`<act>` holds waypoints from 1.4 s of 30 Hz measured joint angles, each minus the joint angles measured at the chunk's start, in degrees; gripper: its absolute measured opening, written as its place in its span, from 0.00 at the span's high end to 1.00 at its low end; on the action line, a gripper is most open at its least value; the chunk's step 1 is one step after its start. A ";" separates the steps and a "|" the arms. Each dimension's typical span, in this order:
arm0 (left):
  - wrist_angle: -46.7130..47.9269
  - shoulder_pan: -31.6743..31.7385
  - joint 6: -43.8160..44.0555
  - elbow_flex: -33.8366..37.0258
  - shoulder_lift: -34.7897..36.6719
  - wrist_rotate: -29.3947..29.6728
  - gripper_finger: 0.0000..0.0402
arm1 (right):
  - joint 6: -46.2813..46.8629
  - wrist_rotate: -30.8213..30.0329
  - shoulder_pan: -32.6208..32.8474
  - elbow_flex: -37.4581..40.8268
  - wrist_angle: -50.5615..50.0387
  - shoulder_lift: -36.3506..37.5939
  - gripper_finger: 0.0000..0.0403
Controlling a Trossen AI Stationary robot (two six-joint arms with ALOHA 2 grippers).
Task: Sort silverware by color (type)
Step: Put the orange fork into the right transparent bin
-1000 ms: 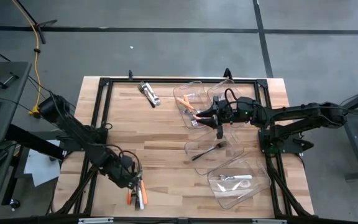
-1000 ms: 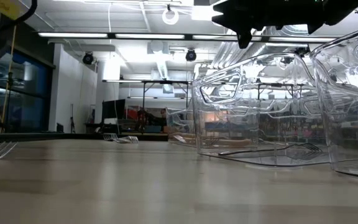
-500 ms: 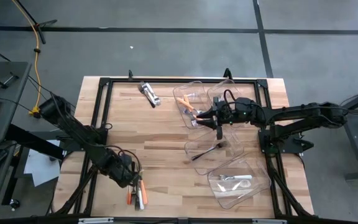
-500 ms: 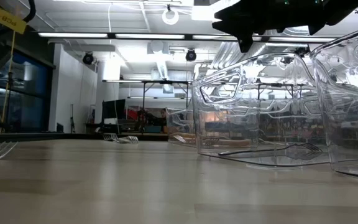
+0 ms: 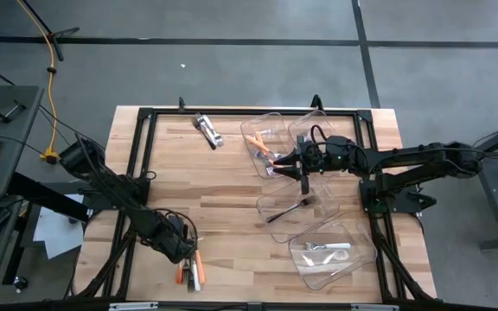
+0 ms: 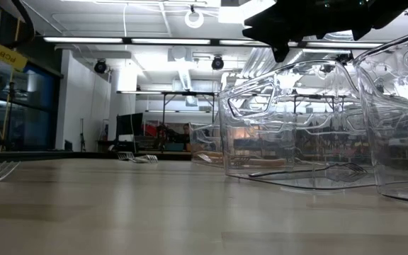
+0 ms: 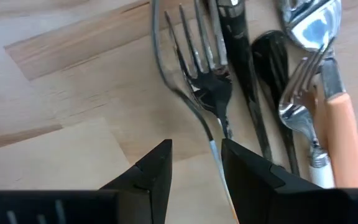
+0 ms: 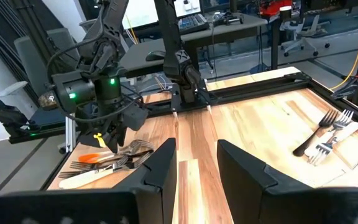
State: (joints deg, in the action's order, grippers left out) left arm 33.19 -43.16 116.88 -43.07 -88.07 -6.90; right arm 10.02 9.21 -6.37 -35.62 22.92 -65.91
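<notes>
A pile of silverware [image 5: 190,272] lies near the table's front left: dark forks [image 7: 207,81], a spoon [image 7: 309,25], an orange handle [image 7: 344,137] and a white handle [image 7: 319,171]. My left gripper [image 5: 183,249] points down just above the pile, open [image 7: 196,177]. The thin stem of one dark fork [image 7: 216,146] runs under the gap, close to one finger. My right gripper [image 5: 287,161] hangs open and about level above the clear bins, with nothing between its fingers [image 8: 196,168]. More silverware [image 5: 207,130] lies at the far left.
Four clear bins stand right of centre: one with orange-handled pieces [image 5: 266,142], one with a dark fork [image 5: 294,206], one with white-handled pieces [image 5: 331,250]. A black frame [image 5: 145,112] runs along the table's edges. Bare wood lies in the middle.
My left gripper has sunk toward the silverware pile and rolled a little about its own axis. Its fingers stay apart. The silverware has not moved.
</notes>
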 joint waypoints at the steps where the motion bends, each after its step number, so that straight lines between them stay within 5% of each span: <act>1: -0.04 0.00 0.02 0.00 -0.28 -0.02 0.69 | 0.02 0.02 0.00 0.00 -0.02 0.00 0.75; 27: 7.19 0.07 2.49 -0.17 -1.92 0.03 0.69 | 0.00 0.08 0.00 0.00 -0.01 0.00 0.75; 38: 6.80 0.05 2.52 -0.09 -1.90 0.37 0.96 | 0.00 0.11 -0.02 0.00 -0.02 0.00 0.75; 42: 7.29 -0.20 2.07 0.15 -0.64 1.33 0.98 | 0.00 0.14 -0.01 0.00 0.00 0.00 0.75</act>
State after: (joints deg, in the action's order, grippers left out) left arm 40.48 -43.35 118.96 -42.92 -88.72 -5.57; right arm 10.02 9.35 -6.38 -35.62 22.92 -65.91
